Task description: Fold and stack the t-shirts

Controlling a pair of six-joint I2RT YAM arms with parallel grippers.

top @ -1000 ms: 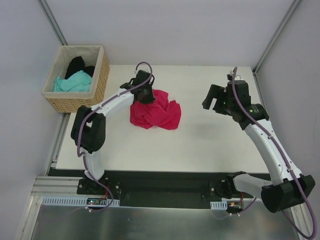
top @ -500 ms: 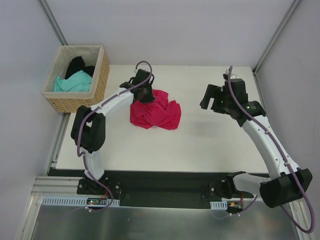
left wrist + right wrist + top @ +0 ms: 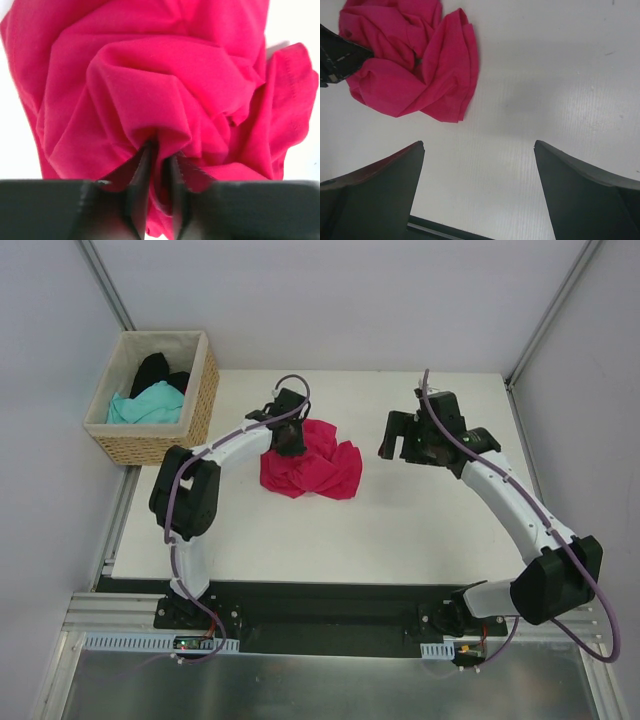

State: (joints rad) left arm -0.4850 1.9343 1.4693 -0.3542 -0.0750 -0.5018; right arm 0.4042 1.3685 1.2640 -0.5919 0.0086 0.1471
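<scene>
On the white table [image 3: 400,530], a crimson-pink shirt [image 3: 312,462], crumpled in a loose heap, left of centre and toward the far side, well apart from every edge. Folds bunched and overlapping, one lobe spread out to the right.

Down on the far-left part of that heap, the left gripper [image 3: 290,437], its fingers [image 3: 137,200] pressed nearly together with a ridge of crimson cloth pinched between them (clearest from the left wrist: cloth puckered into the narrow gap and fanning away on both sides). Left arm bent in an arc from its base at the near edge up to the shirt.

Over bare table near the right side of the heap, apart from the cloth, the right gripper [image 3: 404,440], fingers [image 3: 380,185] spread wide with nothing between. From the right wrist: two dark fingertips at the bottom, white tabletop in the gap, the shirt at upper left with the dark tip of the left gripper against its left edge.

Just beside the table's far-left corner, a wicker basket [image 3: 203,400] with pale lining, holding a teal shirt [image 3: 148,403] toward the near side and a black shirt [image 3: 155,368] behind it, both bunched, neither folded.
</scene>
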